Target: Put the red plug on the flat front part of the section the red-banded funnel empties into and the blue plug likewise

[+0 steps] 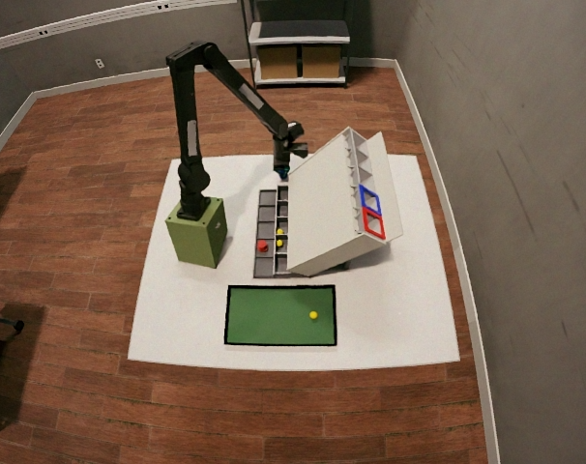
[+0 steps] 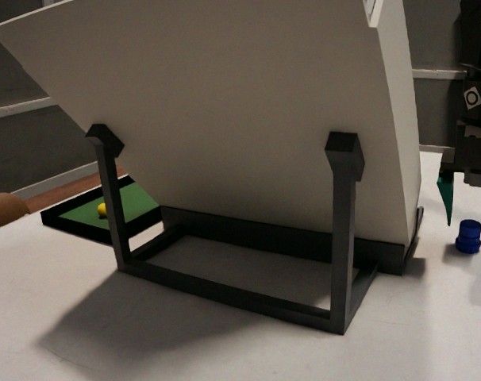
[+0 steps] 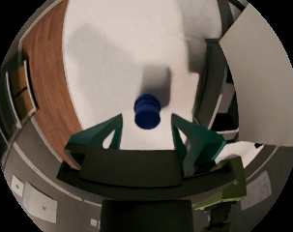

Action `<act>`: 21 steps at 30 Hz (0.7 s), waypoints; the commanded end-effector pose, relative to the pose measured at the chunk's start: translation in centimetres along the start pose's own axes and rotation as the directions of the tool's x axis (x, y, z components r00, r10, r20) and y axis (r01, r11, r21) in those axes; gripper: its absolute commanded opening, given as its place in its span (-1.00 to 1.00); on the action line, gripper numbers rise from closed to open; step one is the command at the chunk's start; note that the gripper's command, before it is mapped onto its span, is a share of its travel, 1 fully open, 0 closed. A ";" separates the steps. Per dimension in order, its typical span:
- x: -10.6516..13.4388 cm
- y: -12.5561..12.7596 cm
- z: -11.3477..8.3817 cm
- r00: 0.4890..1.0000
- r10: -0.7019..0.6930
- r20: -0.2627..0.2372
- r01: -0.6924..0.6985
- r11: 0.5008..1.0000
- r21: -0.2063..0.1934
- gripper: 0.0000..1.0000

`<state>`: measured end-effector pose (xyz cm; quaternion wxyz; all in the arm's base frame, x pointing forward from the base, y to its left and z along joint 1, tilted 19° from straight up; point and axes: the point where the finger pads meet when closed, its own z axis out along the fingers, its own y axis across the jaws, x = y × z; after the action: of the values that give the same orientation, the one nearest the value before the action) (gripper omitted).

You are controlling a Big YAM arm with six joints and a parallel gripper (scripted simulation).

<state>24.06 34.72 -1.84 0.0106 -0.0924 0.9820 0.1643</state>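
Observation:
The blue plug (image 2: 468,236) stands upright on the white mat beyond the far end of the section row, and it also shows in the wrist view (image 3: 146,111). My gripper (image 2: 469,213) is open right above it, with the green fingertips on either side at about the height of its top and not touching it. In the top view my gripper (image 1: 282,172) hides the plug. The red plug (image 1: 262,246) stands on the flat front part of one section. The red-banded funnel (image 1: 373,222) and the blue-banded funnel (image 1: 369,199) sit at the top of the slanted white cover (image 1: 323,204).
Two yellow marbles (image 1: 279,236) lie in sections next to the red plug. One yellow marble (image 1: 312,314) lies in the green tray (image 1: 280,315). The arm's green base (image 1: 197,230) stands left of the section row. Dark support legs (image 2: 343,229) hold up the cover.

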 end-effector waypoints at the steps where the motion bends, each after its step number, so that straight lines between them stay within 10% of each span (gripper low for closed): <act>1: 0.0 0.5 0.6 1.000 -0.001 0.004 0.001 1.000 -0.003 0.27; 21: -0.4 0.9 1.5 1.000 -0.004 0.013 0.004 1.000 -0.011 0.27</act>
<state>24.12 35.17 -3.37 0.0108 -0.0918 0.9821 0.1644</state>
